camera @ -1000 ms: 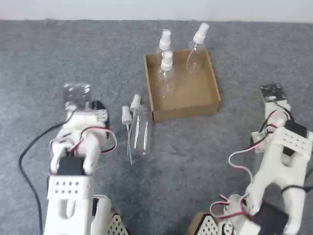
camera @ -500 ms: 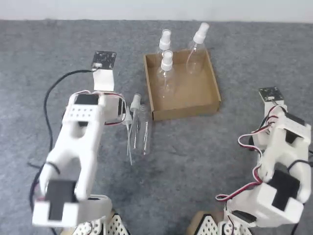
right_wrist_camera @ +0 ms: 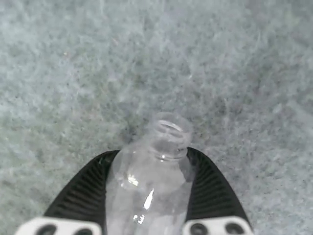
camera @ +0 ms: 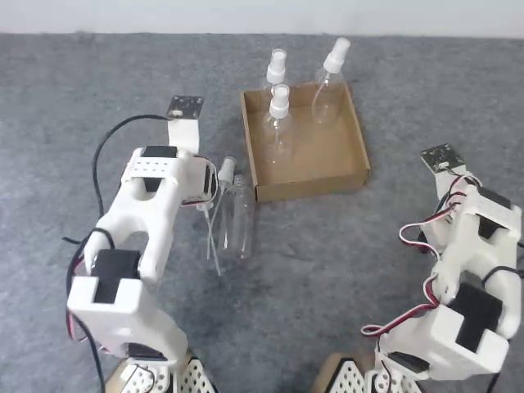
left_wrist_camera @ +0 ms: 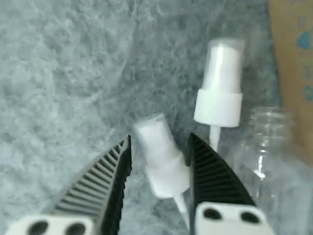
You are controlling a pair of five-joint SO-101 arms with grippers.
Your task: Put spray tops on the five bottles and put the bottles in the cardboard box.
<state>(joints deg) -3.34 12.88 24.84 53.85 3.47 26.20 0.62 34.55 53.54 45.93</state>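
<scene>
While three capped bottles (camera: 279, 123) stand at the cardboard box (camera: 311, 188), the rearmost maybe behind it rather than inside, two have no top yet.

Right gripper (right_wrist_camera: 151, 157): fingers clamped on one open bottle (right_wrist_camera: 164, 139), down on the table (camera: 327, 262).

Left gripper (left_wrist_camera: 159, 141): fingers apart, either side of a loose spray top (left_wrist_camera: 164, 169).

Second spray top (left_wrist_camera: 220, 83) and the other open bottle (camera: 237, 221) lie just beside it, crowding the pick, with the box wall near.
</scene>
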